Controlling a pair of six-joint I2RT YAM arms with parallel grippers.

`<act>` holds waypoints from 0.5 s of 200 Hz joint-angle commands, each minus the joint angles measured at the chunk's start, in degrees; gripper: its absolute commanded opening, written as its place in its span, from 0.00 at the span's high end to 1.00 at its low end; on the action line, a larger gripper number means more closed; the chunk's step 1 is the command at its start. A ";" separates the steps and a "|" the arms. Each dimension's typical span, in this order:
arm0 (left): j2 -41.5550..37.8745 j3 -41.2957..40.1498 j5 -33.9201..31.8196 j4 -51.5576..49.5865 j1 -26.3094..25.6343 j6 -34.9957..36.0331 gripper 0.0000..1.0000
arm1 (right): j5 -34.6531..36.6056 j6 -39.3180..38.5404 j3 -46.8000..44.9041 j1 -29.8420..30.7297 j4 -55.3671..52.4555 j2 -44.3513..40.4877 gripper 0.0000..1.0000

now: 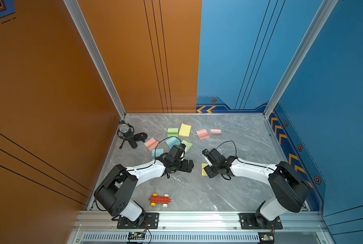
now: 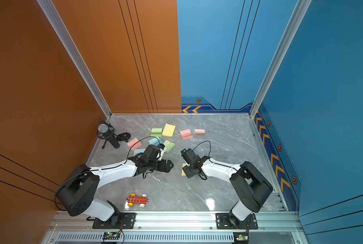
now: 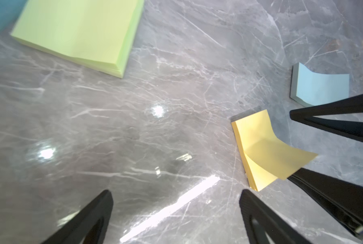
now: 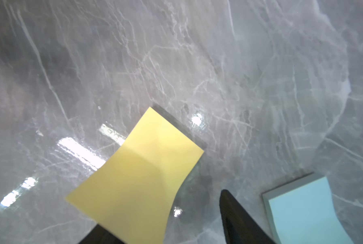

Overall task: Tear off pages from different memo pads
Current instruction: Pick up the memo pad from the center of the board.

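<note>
A small yellow memo pad (image 3: pixel 242 135) lies on the grey marble table under my right gripper (image 1: pixel 207 170). Its top page (image 4: pixel 138 173) curls up off the pad and rests across one finger of that gripper. The right jaws stand apart with nothing clamped between them, and the other finger (image 4: pixel 237 219) is bare. A small blue memo pad (image 4: pixel 303 213) with a curled top sheet lies just beside it. My left gripper (image 3: pixel 175 192) is open over bare table, facing the right one. A large green memo pad (image 3: pixel 77 31) lies further off.
More pads lie towards the back of the table: green (image 1: pixel 172 132), yellow (image 1: pixel 184 130), pink (image 1: pixel 202 134), small pink (image 1: pixel 215 131), pink (image 1: pixel 151 143) and blue (image 1: pixel 157 153). A microphone on a stand (image 1: pixel 125 133) is at the back left. A red toy car (image 1: pixel 159 199) sits near the front edge.
</note>
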 commanded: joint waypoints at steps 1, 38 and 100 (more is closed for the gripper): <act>-2.26 -1.84 -3.53 -1.43 1.10 -1.57 0.03 | 4.97 -3.46 4.51 1.01 -5.21 2.75 0.32; -3.87 -2.57 -3.33 -1.46 1.65 -1.42 0.03 | 7.49 -6.81 9.40 1.91 -9.70 5.69 0.35; -4.34 -2.53 -2.13 -1.61 1.82 -0.80 0.03 | 3.28 -12.36 14.63 2.48 -16.33 9.43 0.58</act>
